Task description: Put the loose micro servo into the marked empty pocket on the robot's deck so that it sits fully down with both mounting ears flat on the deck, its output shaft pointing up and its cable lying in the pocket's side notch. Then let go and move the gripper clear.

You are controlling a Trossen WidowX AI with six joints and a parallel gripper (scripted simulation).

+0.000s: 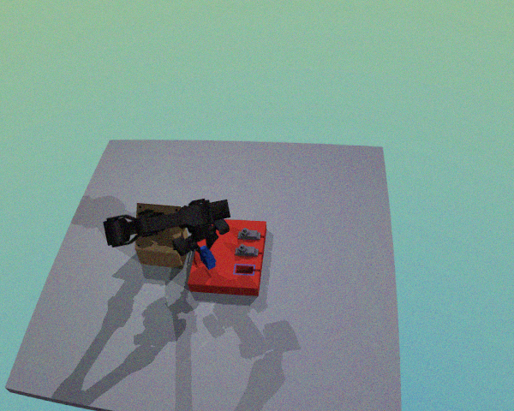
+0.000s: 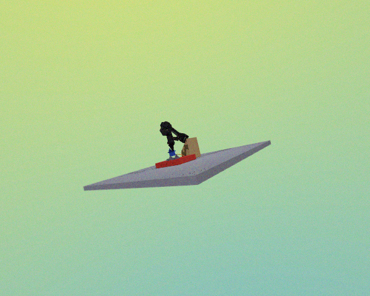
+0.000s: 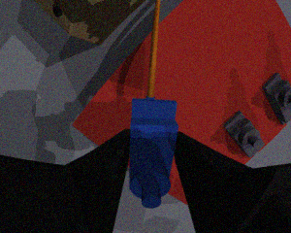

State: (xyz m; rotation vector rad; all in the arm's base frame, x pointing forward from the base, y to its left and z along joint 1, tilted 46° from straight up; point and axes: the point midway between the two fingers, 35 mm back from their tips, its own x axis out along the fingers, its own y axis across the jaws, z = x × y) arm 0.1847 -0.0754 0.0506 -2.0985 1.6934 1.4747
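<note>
The loose blue servo (image 1: 207, 258) (image 2: 171, 153) (image 3: 152, 150) is between the fingertips of my gripper (image 1: 203, 248) (image 3: 152, 136), which is shut on it. The servo is held a little above the red deck (image 1: 222, 282) (image 2: 179, 161) (image 3: 199, 49). In the wrist view its round boss and shaft are at the lower end. Its orange cable (image 3: 154, 49) runs from the opposite end towards the top of that view. The empty pocket (image 1: 245, 269) with its blue outline is to the right of the servo in the top view; my finger hides it in the wrist view.
Two grey servos (image 1: 249, 235) (image 1: 247, 251) (image 3: 243, 134) (image 3: 282, 98) sit in the deck in line with the pocket. A tan block (image 1: 159, 256) (image 2: 193, 146) (image 3: 112, 15) stands beside the deck, under the arm in the top view. The grey table (image 1: 328, 221) (image 2: 140, 179) carries both.
</note>
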